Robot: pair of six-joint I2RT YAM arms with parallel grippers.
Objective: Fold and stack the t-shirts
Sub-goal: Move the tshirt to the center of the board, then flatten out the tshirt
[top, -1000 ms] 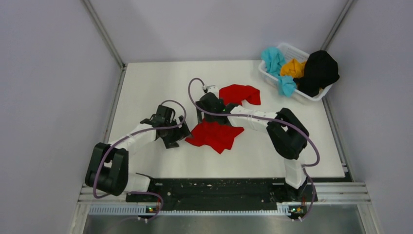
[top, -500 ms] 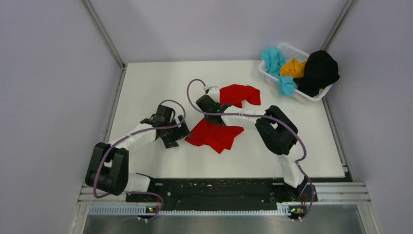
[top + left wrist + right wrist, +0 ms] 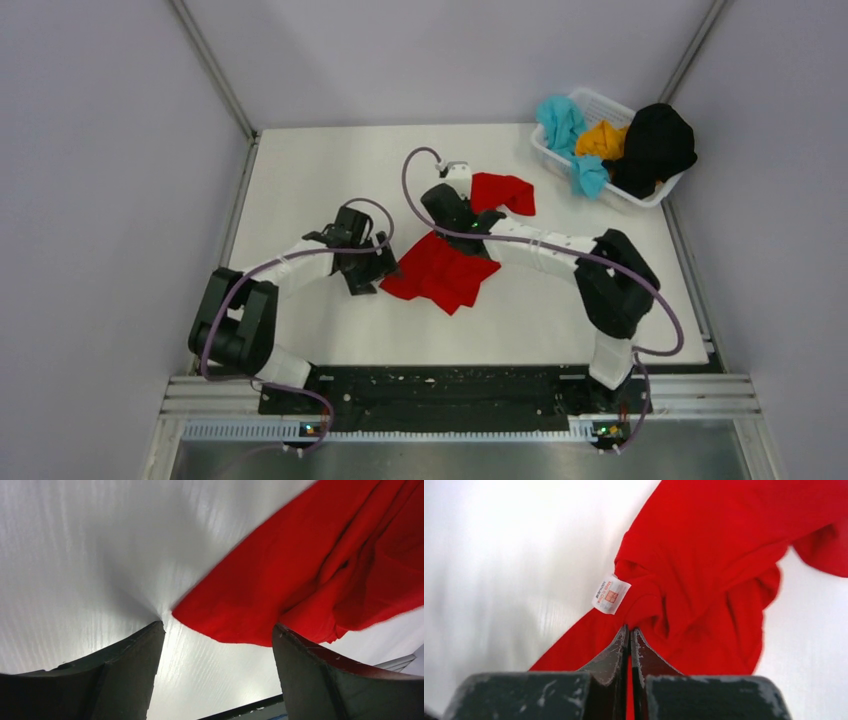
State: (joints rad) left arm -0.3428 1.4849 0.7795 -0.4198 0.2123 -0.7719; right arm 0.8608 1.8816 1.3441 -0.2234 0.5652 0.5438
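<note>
Enclosure: pale lilac-grey walls (image 3: 100,150) are closing in three sides of a white tabletop (image 3: 310,165). Metal frame posts (image 3: 213,70) are running up at the two back corners. A black base plate (image 3: 440,385) is carrying both arms at the near edge.

Left: the left gripper (image 3: 368,278) is hanging low over the table at the left edge of the red t-shirt (image 3: 445,275). In the left wrist view this gripper (image 3: 217,630) is standing with its fingers spread wide and nothing between them. A corner of the shirt's (image 3: 300,570) hem is lying flat on the streaky white tabletop (image 3: 75,555) just ahead of the gap. Whether the hem is touching a finger cannot be told.

Centre: the red t-shirt is lying crumpled mid-table, one bunch nearer the arms and one lobe farther back. The right gripper (image 3: 455,222) is reaching in from the right over the stretch between them. In the right wrist view its fingers (image 3: 616,652) are pressing together on a fold of the red t-shirt (image 3: 704,545), just below the white neck label (image 3: 610,594).

Right: a white mesh basket (image 3: 597,97) is sitting at the far right corner. The teal t-shirt (image 3: 560,120) is draping over its left rim, the orange-yellow t-shirt (image 3: 603,138) is lying in the middle, and the black t-shirt (image 3: 655,145) is bulging over its right end.
</note>
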